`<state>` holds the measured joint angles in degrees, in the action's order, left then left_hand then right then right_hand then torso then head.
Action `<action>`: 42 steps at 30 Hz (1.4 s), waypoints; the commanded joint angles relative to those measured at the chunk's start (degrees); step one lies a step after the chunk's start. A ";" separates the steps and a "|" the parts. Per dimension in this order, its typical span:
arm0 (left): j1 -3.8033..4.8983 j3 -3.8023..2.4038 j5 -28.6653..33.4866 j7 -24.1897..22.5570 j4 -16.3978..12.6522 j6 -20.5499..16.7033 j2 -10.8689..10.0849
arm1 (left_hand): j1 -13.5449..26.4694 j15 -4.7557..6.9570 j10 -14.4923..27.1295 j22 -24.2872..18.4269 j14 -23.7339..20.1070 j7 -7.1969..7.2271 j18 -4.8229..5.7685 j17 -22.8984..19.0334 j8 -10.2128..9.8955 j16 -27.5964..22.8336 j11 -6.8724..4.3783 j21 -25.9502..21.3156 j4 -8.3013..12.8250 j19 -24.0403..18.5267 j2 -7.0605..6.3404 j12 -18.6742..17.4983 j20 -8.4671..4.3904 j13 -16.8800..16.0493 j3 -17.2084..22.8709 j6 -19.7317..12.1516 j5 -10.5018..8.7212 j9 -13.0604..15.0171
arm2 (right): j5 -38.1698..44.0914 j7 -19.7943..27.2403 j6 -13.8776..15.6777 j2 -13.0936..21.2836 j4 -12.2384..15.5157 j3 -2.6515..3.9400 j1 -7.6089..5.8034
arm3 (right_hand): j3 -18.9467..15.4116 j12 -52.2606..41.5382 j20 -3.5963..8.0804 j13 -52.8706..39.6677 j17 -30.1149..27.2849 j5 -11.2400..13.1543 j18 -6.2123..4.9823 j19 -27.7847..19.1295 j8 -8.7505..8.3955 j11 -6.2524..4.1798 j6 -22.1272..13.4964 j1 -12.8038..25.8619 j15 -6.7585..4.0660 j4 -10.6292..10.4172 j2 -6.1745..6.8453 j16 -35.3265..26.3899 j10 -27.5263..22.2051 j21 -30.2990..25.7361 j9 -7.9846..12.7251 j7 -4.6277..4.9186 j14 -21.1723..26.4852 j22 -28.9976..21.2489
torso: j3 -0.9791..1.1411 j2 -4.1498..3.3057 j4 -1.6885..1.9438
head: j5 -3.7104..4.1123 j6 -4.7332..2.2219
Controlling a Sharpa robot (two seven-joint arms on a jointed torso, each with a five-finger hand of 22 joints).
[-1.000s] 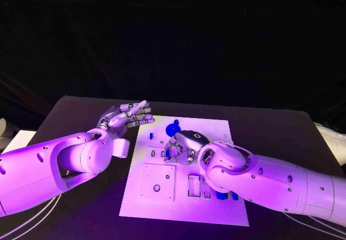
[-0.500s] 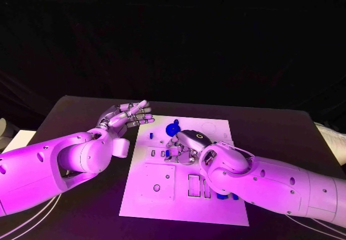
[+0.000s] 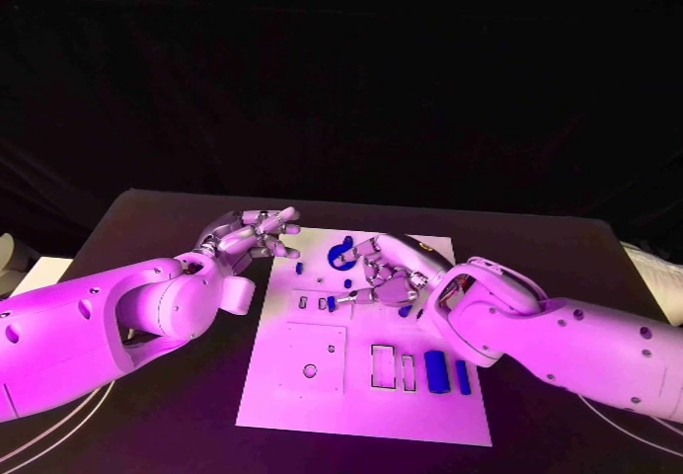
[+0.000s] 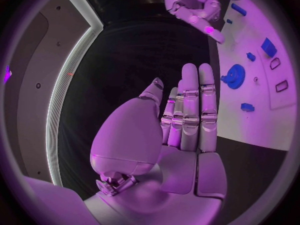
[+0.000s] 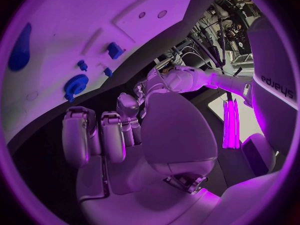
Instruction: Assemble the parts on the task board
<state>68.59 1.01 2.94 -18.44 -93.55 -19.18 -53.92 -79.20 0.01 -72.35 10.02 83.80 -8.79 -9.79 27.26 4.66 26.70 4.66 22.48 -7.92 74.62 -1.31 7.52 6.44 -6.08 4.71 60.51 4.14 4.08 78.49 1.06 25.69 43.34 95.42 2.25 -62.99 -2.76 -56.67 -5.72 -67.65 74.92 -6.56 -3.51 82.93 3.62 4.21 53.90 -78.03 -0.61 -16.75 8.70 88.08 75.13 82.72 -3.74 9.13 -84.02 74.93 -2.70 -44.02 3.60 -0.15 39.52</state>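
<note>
The white task board [image 3: 356, 395] lies in the middle of the black table. A blue gear [image 3: 341, 257] sits near its far edge, and two blue bars [image 3: 435, 370] lie beside empty slots at its near right. A small blue piece [image 3: 328, 303] sits mid-board. My right hand [image 3: 387, 272] hovers over the board beside the gear, fingers half curled and apart, nothing visible in them. My left hand [image 3: 254, 234] is off the board's far left corner with fingers spread and empty. The left wrist view has the gear [image 4: 235, 76] and the right hand [image 4: 194, 5]. The right wrist view has the gear [image 5: 75, 85].
Empty slots and a raised white square plate [image 3: 311, 357] fill the board's near left. More small blue pieces [image 4: 269, 47] lie on the board [image 4: 250, 125]. A long blue part [image 5: 20, 47] lies near the board's edge. Black table [image 3: 157, 227] surrounds the board.
My right hand is still over the board's middle, but its forearm has lifted away from the near right, uncovering the blue bars and slots. My left hand has stayed nearly still.
</note>
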 commanded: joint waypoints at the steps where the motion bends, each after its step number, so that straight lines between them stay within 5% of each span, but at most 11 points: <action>1: 0.05 -0.03 -13.11 11.78 0.37 4.57 0.55 | 0.72 1.62 -5.05 3.07 3.68 1.22 -0.69 26.71 0.26 29.71 -1.84 5.29 -0.53 3.97 -0.68 2.79 -2.06 -2.30 -0.09 1.15 -0.32 0.21 | -14.31 7.02 0.39 2.18 0.82 0.23 -1.57 | 0.20 -0.32 -0.08 -0.13 12.33 -0.76 0.33 -0.19 0.39 -0.15 0.09 -0.80 0.42 0.34 -1.33 0.02 -0.33 -0.11 -0.14 -0.07 -5.17 0.38 | 0.23 0.36 -0.31 | -0.15 0.04; 3: 0.06 -0.03 -17.89 16.97 0.48 5.43 0.82 | 1.60 1.97 -7.31 7.19 4.73 2.03 -0.31 41.73 0.56 44.97 -2.68 10.28 -1.33 5.15 -0.80 5.75 -2.84 -4.93 -0.42 1.70 -0.27 0.43 | -18.63 7.24 0.49 3.78 0.71 0.33 -2.94 | 0.43 -0.78 0.04 -0.27 12.16 -1.32 0.33 -0.13 0.67 -0.36 0.74 -1.22 0.25 0.54 -2.36 -0.10 -0.07 -0.09 -0.24 -0.29 -5.14 0.42 | 0.40 0.75 -0.38 | -0.27 0.30; 5: 0.12 -0.05 -23.50 24.56 0.57 7.32 1.10 | 3.75 2.51 -8.57 30.40 5.25 2.58 2.70 53.80 1.72 56.02 -3.69 30.54 -3.46 9.12 0.19 11.41 -3.58 -9.89 -0.93 2.83 -0.16 1.08 | -23.53 7.27 0.54 5.64 0.20 0.41 -4.53 | 0.44 -0.97 0.13 -0.28 12.25 -1.60 0.35 -0.05 0.75 -0.47 1.01 -1.36 0.14 0.66 -2.85 -0.04 0.06 -0.04 -0.26 -0.40 -5.17 0.51 | 0.54 1.09 -0.48 | -0.40 0.43; 7: 0.41 -0.06 -27.99 31.35 0.78 9.44 1.43 | 4.72 3.56 -7.64 37.75 5.37 2.89 3.80 57.51 3.13 59.23 -4.53 37.24 -4.61 9.15 -0.52 17.72 -3.60 -15.50 -1.92 3.31 -0.11 1.90 | -26.81 7.25 0.60 7.11 -0.25 0.44 -5.55 | 0.39 -1.29 0.24 -0.38 12.43 -1.99 0.38 0.06 0.82 -0.58 1.27 -1.43 0.03 0.75 -3.21 0.08 0.28 0.05 -0.27 -0.50 -5.24 0.67 | 0.70 1.39 -0.58 | -0.62 0.59; 8: 0.69 -0.07 -30.03 34.34 0.98 10.46 1.66 | 6.43 3.12 -6.41 44.07 5.69 3.13 4.37 60.05 4.08 61.25 -4.03 42.28 -6.43 9.52 0.44 21.77 -4.16 -19.51 -2.35 3.76 -0.30 2.42 | -27.90 7.23 0.62 7.70 -0.46 0.45 -5.95 | 0.33 -1.45 0.30 -0.42 12.45 -2.30 0.40 0.13 0.87 -0.65 1.46 -1.46 -0.04 0.81 -3.43 0.10 0.40 0.09 -0.28 -0.57 -5.25 0.74 | 0.76 1.54 -0.63 | -0.68 0.64; 9: 1.22 -0.07 -33.20 38.40 1.40 12.16 2.08 | 7.24 2.73 -4.56 48.54 5.91 3.66 4.68 61.50 5.67 62.38 -4.63 46.38 -8.11 9.21 0.05 30.23 -4.56 -27.63 -3.53 3.41 -0.11 3.40 | -29.13 7.20 0.68 8.52 -0.76 0.46 -6.43 | 0.27 -1.55 0.36 -0.44 12.49 -2.58 0.41 0.18 0.91 -0.70 1.61 -1.48 -0.10 0.86 -3.58 0.12 0.49 0.13 -0.30 -0.63 -5.27 0.81 | 0.82 1.68 -0.67 | -0.76 0.74; 12: 2.29 -0.07 -41.49 46.41 2.37 15.51 3.29 | 10.49 3.31 -2.89 57.59 6.20 3.78 5.82 62.74 9.47 63.30 -4.79 53.44 -8.67 9.47 0.73 43.63 -4.24 -40.96 -6.32 3.31 -0.45 5.70 | -30.72 7.11 0.95 10.21 -1.07 0.48 -7.16 | 0.18 -1.60 0.43 -0.40 12.51 -2.87 0.42 0.22 0.95 -0.77 1.79 -1.50 -0.16 0.93 -3.74 0.14 0.56 0.14 -0.31 -0.70 -5.29 0.82 | 1.06 2.05 -0.78 | -0.95 0.99; 17: 3.32 -0.08 -51.16 53.41 3.72 18.36 5.65 | 12.06 3.87 -3.71 66.18 6.20 5.43 6.98 62.74 16.56 63.30 -5.37 59.58 -8.75 10.67 1.53 55.25 -4.47 -52.72 -10.10 2.87 -0.48 10.97 | -30.71 6.82 0.96 11.82 -0.66 0.48 -7.60 | 0.10 -1.43 0.47 -0.23 12.36 -3.05 0.41 0.22 0.97 -0.82 1.91 -1.53 -0.21 0.99 -3.82 0.03 0.51 0.13 -0.32 -0.75 -5.25 0.79 | 1.53 2.20 -0.99 | -1.41 1.33; 23: 4.06 -0.09 -55.57 56.91 4.45 19.47 8.34 | 11.88 4.58 -4.39 70.81 6.20 6.07 7.79 62.74 24.27 63.30 -6.11 62.56 -8.77 11.64 2.92 59.55 -4.76 -57.33 -13.40 -0.91 -0.51 18.76 | -29.99 6.34 0.96 12.43 -0.74 0.47 -7.74 | -0.18 -1.12 0.55 0.06 12.24 -3.40 0.39 0.18 0.99 -0.89 2.08 -1.45 -0.28 1.05 -3.77 -0.05 0.40 0.06 -0.32 -0.84 -5.23 0.67 | 1.77 2.17 -1.33 | -1.95 1.45; 27: 4.61 -0.09 -57.31 58.34 5.43 20.87 10.45 | 12.06 4.73 -4.96 72.60 6.20 6.38 8.14 62.74 26.52 63.30 -6.13 63.58 -8.78 12.24 3.04 60.75 -4.83 -58.73 -14.79 -2.13 -0.87 21.43 | -29.71 5.87 0.94 12.55 -1.04 0.47 -7.76 | -0.35 -0.63 0.59 0.43 12.16 -3.60 0.37 0.15 1.00 -0.93 2.17 -1.38 -0.32 1.06 -3.73 -0.12 0.19 0.01 -0.32 -0.88 -5.21 0.57 | 1.81 2.13 -1.24 | -2.14 1.67; 42: 5.62 -0.07 -59.41 59.63 9.97 25.12 15.37 | 11.92 4.95 -5.94 74.85 6.20 6.69 8.61 62.74 28.74 63.30 -6.41 64.81 -8.71 13.11 3.08 62.44 -5.00 -60.71 -16.25 -3.21 -1.08 24.63 | -29.11 4.93 0.45 11.98 -1.77 0.41 -7.74 | -1.03 0.73 0.76 1.63 11.83 -5.16 0.29 -0.01 0.87 -1.06 2.32 -1.38 -0.47 1.19 -3.81 -0.38 -0.35 -0.26 -0.28 -0.99 -5.13 0.14 | 1.67 2.13 -1.33 | -2.53 2.30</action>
<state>74.09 0.96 -55.03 39.34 -83.77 2.64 -38.84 -67.09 4.51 -77.81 74.95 84.06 -2.03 -2.26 74.93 33.17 89.82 -1.74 86.91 -16.68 83.93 1.50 69.69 1.81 -66.73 -11.16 57.62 3.44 28.67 48.96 6.35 26.58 55.41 93.70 2.67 -70.75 -3.47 -56.16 -5.32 -66.08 74.92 -11.52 -3.50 82.98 4.40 3.37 55.70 -79.47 -0.61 -15.57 5.41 88.09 75.14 82.72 -3.98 8.17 -84.02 74.91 -0.96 -41.90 2.35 -2.66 41.71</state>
